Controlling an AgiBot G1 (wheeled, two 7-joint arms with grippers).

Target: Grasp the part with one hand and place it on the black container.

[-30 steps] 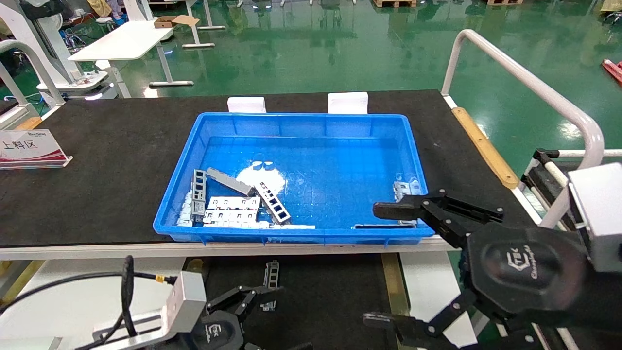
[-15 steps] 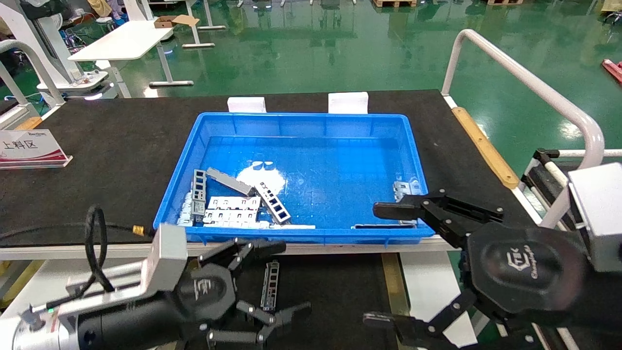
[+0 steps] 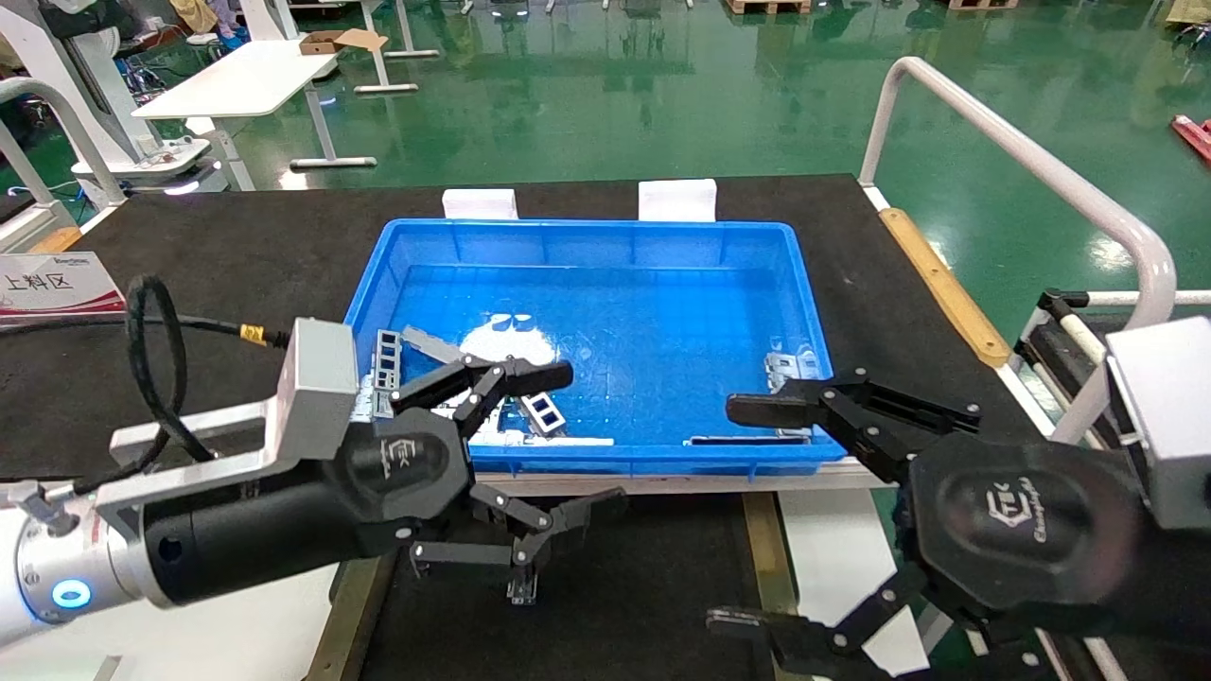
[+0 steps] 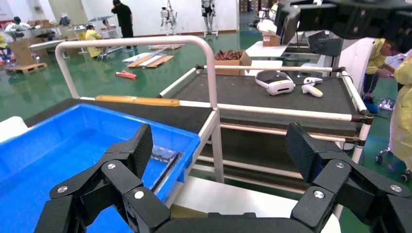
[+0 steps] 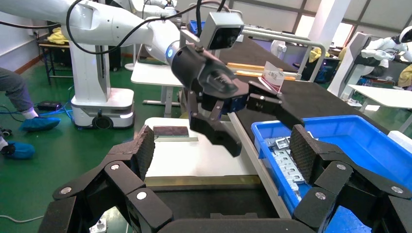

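One part (image 3: 521,588), a slotted silver-grey channel, lies on the black container (image 3: 653,577) below the table's front edge; most of it is hidden behind my left gripper's lower finger. My left gripper (image 3: 582,435) hangs above it, level with the blue bin's front wall, open and empty. The left wrist view shows the same open fingers (image 4: 142,145) with nothing between them. More slotted parts (image 3: 541,412) lie in the bin's near left corner. My right gripper (image 3: 733,515) is open and empty at the bin's near right corner.
The blue bin (image 3: 587,232) sits on a black mat and also holds pale perforated plates (image 5: 286,162) and a dark strip (image 3: 743,440). Brass-yellow strips (image 3: 764,553) edge the container. A white rail (image 3: 1022,156) stands at the right, and a sign (image 3: 47,284) at the far left.
My left arm has risen from low over the black container to the bin's front wall, staying open. The part stayed on the container. The right arm has not moved.
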